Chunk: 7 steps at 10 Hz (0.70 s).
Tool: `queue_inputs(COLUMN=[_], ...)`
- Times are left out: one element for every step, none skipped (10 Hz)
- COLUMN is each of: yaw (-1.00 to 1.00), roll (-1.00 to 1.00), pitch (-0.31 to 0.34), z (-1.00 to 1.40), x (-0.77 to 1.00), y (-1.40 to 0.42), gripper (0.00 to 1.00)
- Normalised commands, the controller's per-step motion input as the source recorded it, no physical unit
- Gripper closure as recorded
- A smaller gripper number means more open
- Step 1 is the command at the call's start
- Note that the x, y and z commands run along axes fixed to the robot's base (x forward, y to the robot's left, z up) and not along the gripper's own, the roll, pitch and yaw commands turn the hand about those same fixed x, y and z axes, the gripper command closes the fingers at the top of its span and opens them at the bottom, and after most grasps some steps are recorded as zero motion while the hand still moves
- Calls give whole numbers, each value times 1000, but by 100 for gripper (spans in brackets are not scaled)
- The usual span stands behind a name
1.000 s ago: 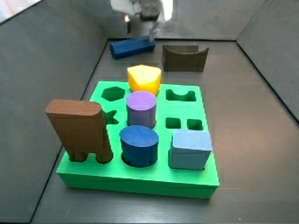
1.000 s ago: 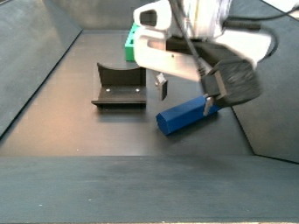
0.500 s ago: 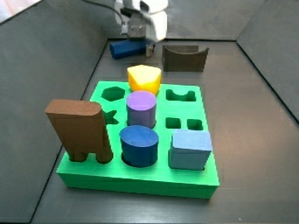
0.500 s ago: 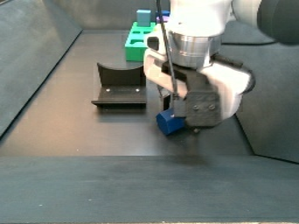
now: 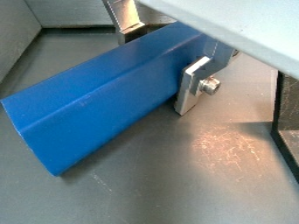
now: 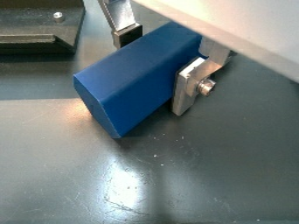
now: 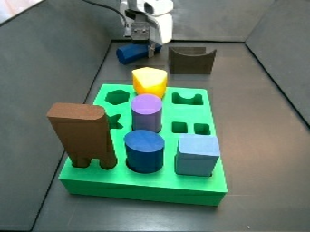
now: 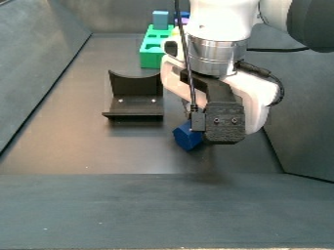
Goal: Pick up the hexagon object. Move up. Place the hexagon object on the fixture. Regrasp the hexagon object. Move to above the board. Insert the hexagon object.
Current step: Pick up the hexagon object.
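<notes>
Grey metal flooring, scuffed and faintly reflective, is lying under everything in both wrist views. On it the long blue six-sided bar, the hexagon object (image 5: 100, 101), is resting flat, and the gripper (image 6: 158, 57) is standing down over it with its flat silver fingers (image 6: 191, 85) pressing against the bar's two long sides, so the jaws are clamping the bar while it is lying on the floor. In a side view the gripper (image 7: 141, 36) is sitting at the far end of the floor, with the blue bar (image 7: 127, 53) showing beneath it. Just beside it the small dark brown notched block, the fixture (image 7: 190, 60), is standing empty. Nearer the camera, the bright green slab with cut-out holes, the board (image 7: 145, 186), is carrying several coloured blocks.
</notes>
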Motion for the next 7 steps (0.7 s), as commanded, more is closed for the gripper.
queue_inputs(yaw=[0, 0, 0, 0, 0, 0, 0], roll=[0, 0, 0, 0, 0, 0, 0], pitch=[0, 0, 0, 0, 0, 0, 0], z=[0, 0, 0, 0, 0, 0, 0], x=[0, 0, 0, 0, 0, 0, 0], y=[0, 0, 0, 0, 0, 0, 0], gripper=[100, 100, 100, 100, 100, 100, 100])
